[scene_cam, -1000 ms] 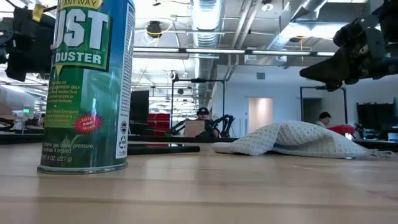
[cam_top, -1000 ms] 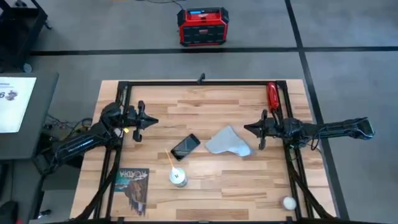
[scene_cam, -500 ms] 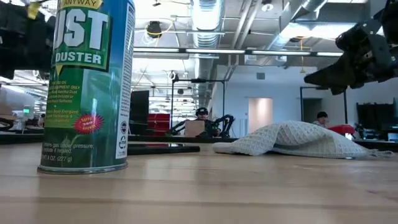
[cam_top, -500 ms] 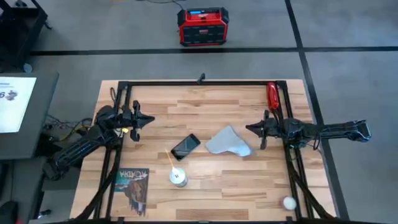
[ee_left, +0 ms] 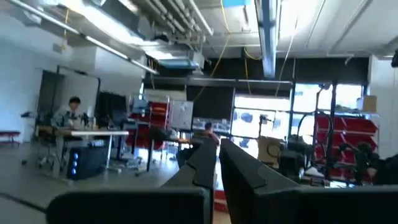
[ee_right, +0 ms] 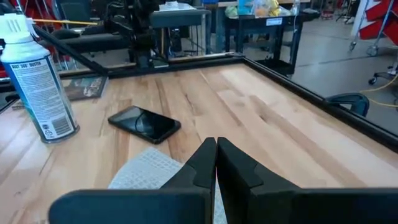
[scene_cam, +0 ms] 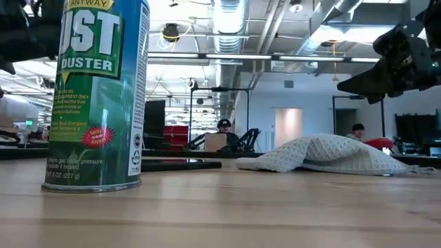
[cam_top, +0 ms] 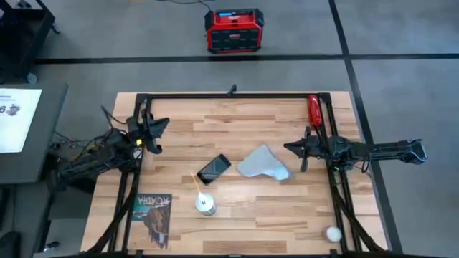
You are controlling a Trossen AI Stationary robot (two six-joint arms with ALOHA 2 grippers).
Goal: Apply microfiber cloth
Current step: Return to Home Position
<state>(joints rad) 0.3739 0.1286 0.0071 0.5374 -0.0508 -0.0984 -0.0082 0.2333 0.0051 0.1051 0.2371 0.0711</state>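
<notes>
Drawn back since a second ago, the left gripper (cam_top: 155, 130) is now being held over the table's left rail, farther from the middle of the table (cam_top: 237, 222) than before; nothing else is being seen to shift. The microfiber cloth (cam_top: 263, 165) is lying in a loose heap on the wood near the table's centre, slightly right of it, gripped by nothing. The black phone (cam_top: 214, 168) is lying flat just beside the cloth's left edge, apart from it. Nearer the front edge, the green duster can (cam_top: 205, 204) is standing upright, its thin straw angled toward the phone. In the low view the can (scene_cam: 96, 96) is filling the left foreground and blocking most of the left side, while the cloth (scene_cam: 324, 155) is being shown as a low mound behind it.

The right gripper (cam_top: 290, 148) is being held above the table just right of the cloth, with its fingers pressed together on nothing, and the cloth (ee_right: 146, 171) is lying below and ahead of them. The left gripper's fingers (ee_left: 205, 168) are likewise being kept closed and empty, well apart from the cloth.

A dark booklet (cam_top: 153, 210) is lying at the front left corner, a white ball (cam_top: 333, 233) at the front right, and a red-handled tool (cam_top: 313, 110) on the right rail.
</notes>
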